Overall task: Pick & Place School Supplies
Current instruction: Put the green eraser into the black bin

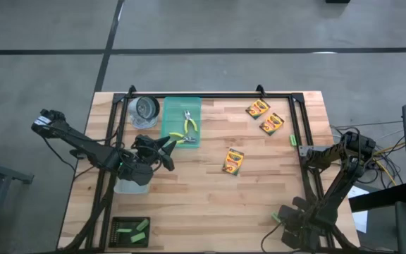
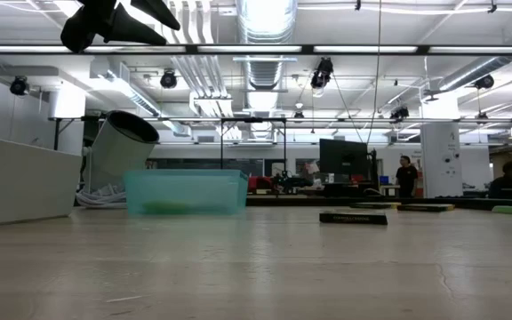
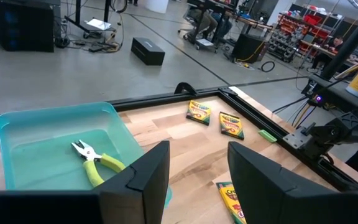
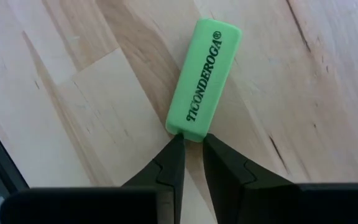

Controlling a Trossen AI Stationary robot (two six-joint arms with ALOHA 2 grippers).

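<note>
The pale wooden surface (image 1: 210, 197) is planked, with visible grain, and a dark metal frame (image 1: 210, 95) runs along its far edge and down both sides. The widest bare stretch lies across the middle and near half, between the two arms. At the far left sits the teal tray (image 1: 182, 121), a smooth translucent plastic rectangle with low walls, holding one pair of pliers (image 3: 95, 163) with yellow-green handles and bright metal jaws; a second pair (image 1: 177, 140) lies at the tray's near edge. Beside the tray, a round clear container (image 1: 145, 109) lies tipped. The left tool (image 3: 197, 180) hovers above the surface just in front of the tray, its flat dark fingers apart and holding nothing. Three flat yellow-orange crayon boxes are spread on the right: two (image 1: 258, 108) (image 1: 272, 123) close together near the far right corner, one (image 1: 233, 161) alone near the centre. A green block (image 1: 303, 150) rests against the right frame rail. At the near right edge, the right tool (image 4: 191, 158) is down at the surface, its fingers nearly together at the end of a green eraser (image 4: 204, 78), a smooth rounded bar with printed lettering, lying flat on the wood. Near the left corner, a dark tray (image 1: 129, 231) holds more green pieces.
</note>
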